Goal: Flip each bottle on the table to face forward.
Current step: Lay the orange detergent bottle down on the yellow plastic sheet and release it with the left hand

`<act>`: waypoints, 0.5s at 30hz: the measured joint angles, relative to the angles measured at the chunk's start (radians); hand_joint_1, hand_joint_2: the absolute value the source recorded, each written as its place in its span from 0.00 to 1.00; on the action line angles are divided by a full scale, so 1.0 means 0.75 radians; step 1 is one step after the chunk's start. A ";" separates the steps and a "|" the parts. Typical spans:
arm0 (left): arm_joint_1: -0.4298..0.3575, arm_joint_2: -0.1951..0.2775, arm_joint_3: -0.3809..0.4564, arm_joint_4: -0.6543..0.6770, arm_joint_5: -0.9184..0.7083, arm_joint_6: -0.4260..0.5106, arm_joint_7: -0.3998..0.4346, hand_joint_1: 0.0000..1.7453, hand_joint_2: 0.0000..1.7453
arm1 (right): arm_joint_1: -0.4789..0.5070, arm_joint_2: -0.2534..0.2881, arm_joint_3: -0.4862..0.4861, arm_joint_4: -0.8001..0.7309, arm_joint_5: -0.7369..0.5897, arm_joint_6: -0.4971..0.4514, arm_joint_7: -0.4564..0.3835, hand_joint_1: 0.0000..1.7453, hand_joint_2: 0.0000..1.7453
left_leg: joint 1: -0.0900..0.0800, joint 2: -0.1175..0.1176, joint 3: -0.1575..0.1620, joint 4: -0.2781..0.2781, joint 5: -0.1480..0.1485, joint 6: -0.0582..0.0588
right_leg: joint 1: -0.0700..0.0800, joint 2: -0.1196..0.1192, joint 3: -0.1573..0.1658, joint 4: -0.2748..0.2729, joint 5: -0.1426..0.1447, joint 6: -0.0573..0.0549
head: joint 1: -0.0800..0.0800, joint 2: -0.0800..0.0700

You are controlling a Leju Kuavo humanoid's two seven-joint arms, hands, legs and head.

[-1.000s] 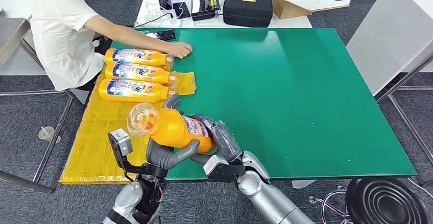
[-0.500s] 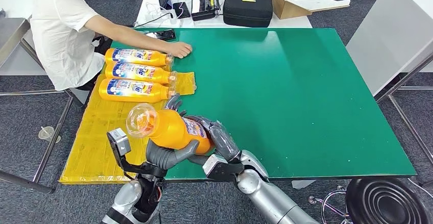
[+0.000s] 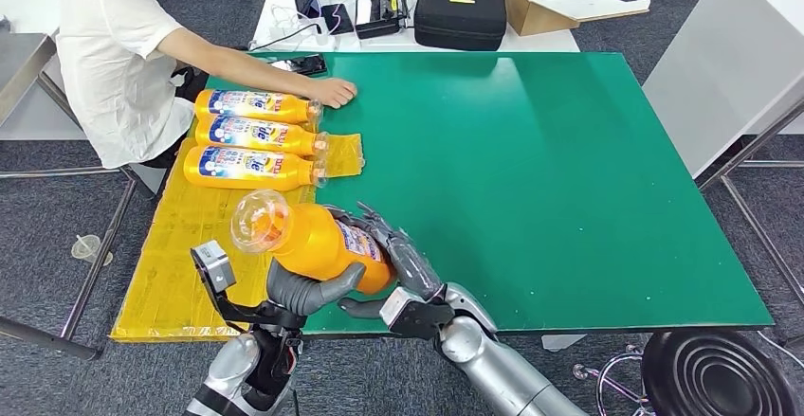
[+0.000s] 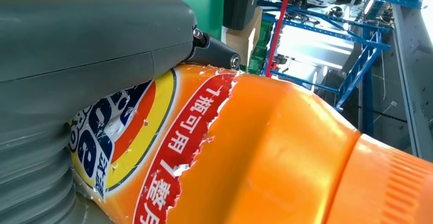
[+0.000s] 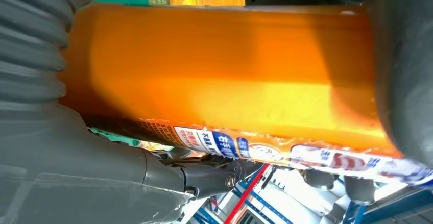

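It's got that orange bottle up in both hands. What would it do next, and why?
Probably turn the bottle so its label faces up, then lay it on the yellow mat beside the three bottles. The left hand and right hand hold it above the table edge, label mostly sideways.

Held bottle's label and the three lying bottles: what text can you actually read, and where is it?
"1瓶可用" on the red band of the held bottle, left wrist view; characters after it cut off.
Blue letters beside it: partly hidden, unreadable.
Label strip, right wrist view: too blurred.
Three lying bottles: too small.
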 joint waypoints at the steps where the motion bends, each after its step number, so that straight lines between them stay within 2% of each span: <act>1: 0.002 -0.001 0.002 -0.001 -0.003 0.004 0.000 1.00 1.00 | 0.004 0.003 -0.001 -0.001 0.007 -0.020 0.000 0.00 0.00 | 0.000 0.000 0.000 0.000 0.000 0.000 | 0.000 0.000 0.000 0.000 0.000 0.000 | 0.000 0.000; 10: 0.022 -0.015 0.006 -0.051 0.022 0.105 0.018 1.00 1.00 | 0.068 0.030 -0.017 -0.063 0.107 -0.382 0.001 0.00 0.00 | 0.000 0.000 -0.001 0.000 0.000 0.000 | 0.000 0.000 0.000 0.000 0.000 0.000 | 0.000 0.000; 12: 0.022 -0.020 0.014 -0.061 0.029 0.186 0.027 1.00 1.00 | 0.080 0.031 -0.016 -0.082 0.117 -0.504 0.001 0.00 0.00 | 0.000 0.000 -0.001 0.000 0.000 0.000 | 0.000 0.000 0.000 0.000 0.000 0.000 | 0.000 0.000; 15: 0.023 -0.028 0.059 -0.067 0.076 0.420 0.049 1.00 1.00 | 0.104 0.031 -0.016 -0.119 0.140 -0.753 0.000 0.00 0.00 | 0.000 0.000 0.000 0.000 0.000 0.000 | 0.000 0.000 -0.001 0.000 0.000 0.000 | 0.000 0.000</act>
